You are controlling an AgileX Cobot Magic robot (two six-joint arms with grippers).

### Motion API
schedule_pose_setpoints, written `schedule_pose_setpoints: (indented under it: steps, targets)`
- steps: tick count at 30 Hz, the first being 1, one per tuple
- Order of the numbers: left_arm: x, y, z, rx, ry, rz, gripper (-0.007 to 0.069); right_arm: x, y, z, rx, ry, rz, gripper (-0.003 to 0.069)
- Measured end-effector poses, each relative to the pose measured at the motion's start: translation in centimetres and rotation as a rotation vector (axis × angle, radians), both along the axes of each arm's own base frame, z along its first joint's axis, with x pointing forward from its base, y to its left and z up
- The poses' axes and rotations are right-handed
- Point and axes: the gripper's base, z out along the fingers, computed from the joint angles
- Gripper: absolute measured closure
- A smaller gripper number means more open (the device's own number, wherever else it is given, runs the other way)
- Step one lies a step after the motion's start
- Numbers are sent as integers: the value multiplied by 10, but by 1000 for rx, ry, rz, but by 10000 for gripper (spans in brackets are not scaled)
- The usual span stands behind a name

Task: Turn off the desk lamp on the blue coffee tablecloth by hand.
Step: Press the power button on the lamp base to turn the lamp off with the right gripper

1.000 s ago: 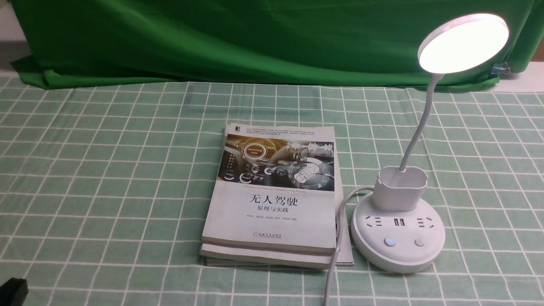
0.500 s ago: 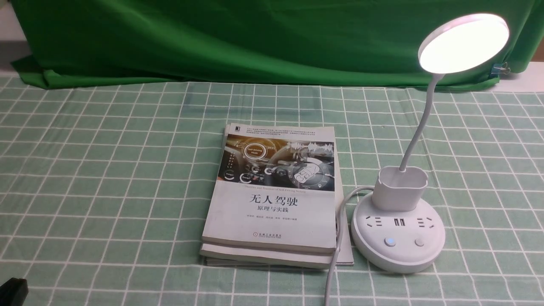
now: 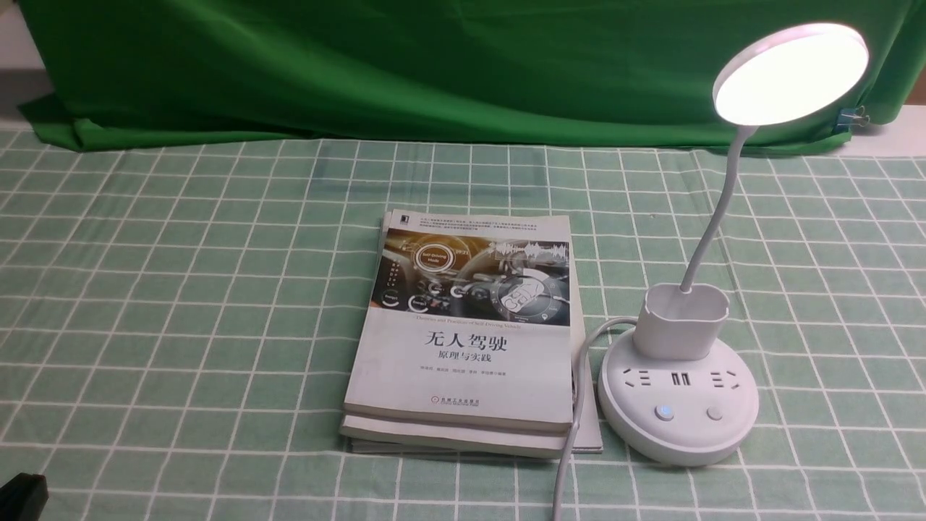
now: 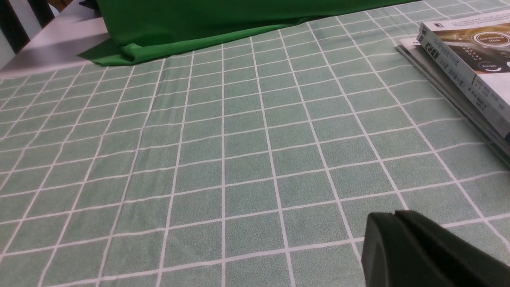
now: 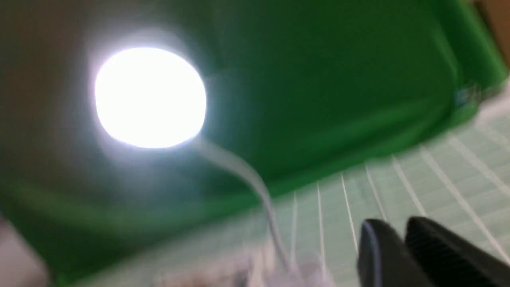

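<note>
The white desk lamp (image 3: 678,412) stands at the right on the checked tablecloth (image 3: 181,289). Its disc head (image 3: 790,72) is lit. The round base carries a glowing blue button (image 3: 663,412) and a plain button (image 3: 715,413). A black corner of my left gripper (image 3: 22,496) shows at the near left edge, far from the lamp. In the left wrist view it (image 4: 395,215) is shut and empty above bare cloth. My right gripper (image 5: 392,227) appears only in the blurred right wrist view, jaws nearly closed, empty, with the lit head (image 5: 150,97) ahead of it.
A stack of books (image 3: 470,340) lies beside the lamp base on its left. The lamp's white cable (image 3: 571,434) runs between them to the near edge. A dark green backdrop cloth (image 3: 398,65) hangs along the far side.
</note>
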Motion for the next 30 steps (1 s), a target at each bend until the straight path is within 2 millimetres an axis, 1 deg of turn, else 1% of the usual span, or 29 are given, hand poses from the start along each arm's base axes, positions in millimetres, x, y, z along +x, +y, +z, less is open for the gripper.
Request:
schedule_pose_setpoints:
  steps: [1, 2, 4, 6, 7, 9, 10, 11, 12, 13, 15, 18, 19, 20, 24, 27, 30]
  targets:
    - [0, 0, 0, 0, 0, 0, 624, 4, 4, 16, -71, 84, 48, 611]
    - [0, 0, 0, 0, 0, 0, 624, 9, 6, 21, -107, 155, 79, 614]
    - [0, 0, 0, 0, 0, 0, 624, 23, 14, 41, -220, 323, 164, 617]
    - [0, 0, 0, 0, 0, 0, 624, 40, 22, 54, -310, 502, 236, 618]
    - [0, 0, 0, 0, 0, 0, 624, 52, 26, 55, -356, 610, 271, 618]
    - [0, 0, 0, 0, 0, 0, 624, 79, 34, 49, -444, 806, 329, 618]
    - [0, 0, 0, 0, 0, 0, 624, 84, 36, 49, -456, 826, 338, 618]
    - [0, 0, 0, 0, 0, 0, 624, 104, 41, 40, -496, 907, 371, 618]
    - [0, 0, 0, 0, 0, 0, 624, 109, 42, 40, -503, 919, 378, 618]
    - [0, 0, 0, 0, 0, 0, 624, 121, 46, 34, -523, 956, 397, 618]
    - [0, 0, 0, 0, 0, 0, 624, 143, 52, 20, -544, 1029, 426, 618]
    - [0, 0, 0, 0, 0, 0, 624, 169, 60, -2, -554, 1115, 463, 618]
    - [0, 0, 0, 0, 0, 0, 624, 174, 63, -6, -546, 1123, 470, 618]
    - [0, 0, 0, 0, 0, 0, 624, 182, 66, -14, -537, 1139, 491, 618]
    - [0, 0, 0, 0, 0, 0, 624, 197, 73, -33, -499, 1145, 503, 618]
    - [0, 0, 0, 0, 0, 0, 624, 204, 75, -39, -496, 1137, 496, 618]
    - [0, 0, 0, 0, 0, 0, 624, 210, 76, -41, -496, 1123, 491, 618]
